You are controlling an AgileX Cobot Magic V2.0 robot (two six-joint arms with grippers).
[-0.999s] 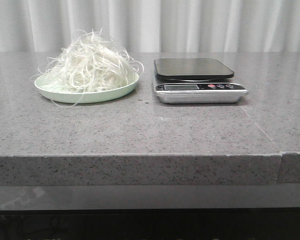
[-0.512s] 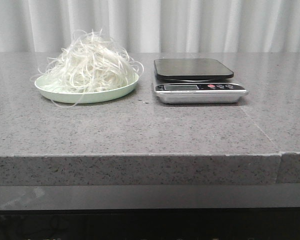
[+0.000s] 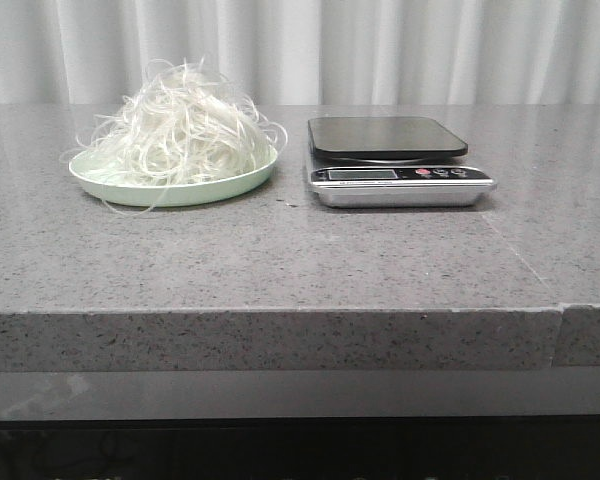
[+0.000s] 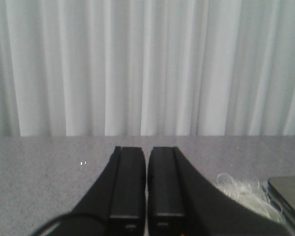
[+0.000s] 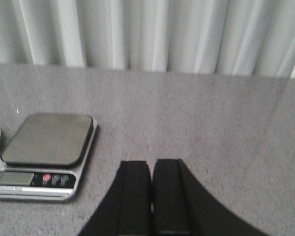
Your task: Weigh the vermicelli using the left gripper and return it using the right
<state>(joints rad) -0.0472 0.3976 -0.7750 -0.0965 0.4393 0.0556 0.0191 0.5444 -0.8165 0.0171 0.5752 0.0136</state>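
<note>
Basically nothing's started yet: the vermicelli (image 3: 181, 128) sits piled on a pale green plate (image 3: 170, 190) on the left side of the grey table (image 3: 280, 260), w/ the scale (image 3: 392, 160) just beside it to the right, platform bare. Left pincer (image 4: 146, 189) is closed, fingers together w/ nothing btwn them, hovering above the table; its wrist view catches only a few noodle strands (image 4: 241, 191) and a corner of the scale at the edge. Right pincer (image 5: 151, 194) also closed and empty, hanging above bare table next to the scale (image 5: 44, 152). Neither arm shows in the front view. Handling, my guess: the noodle heap looks v. light, springy and loose, a fluffy tangle of thin stiff-ish strands w/ stray loops sticking out over the plate rim. Prob brittle if dry, so strands could snap or shed. Tangle should mostly hold together when lifted, but loose ends may drag or drop off. Best hold is prob deep into the dense middle of the heap from above, pincer opened wide first, then squeezed on a thick bunch; pinching the wispy outer loops would likely pull out only a few strands. Slippery too, thin smooth strands could slide thru the fingers. Plate is shallow and may shift if the tangle snags on it.
</note>
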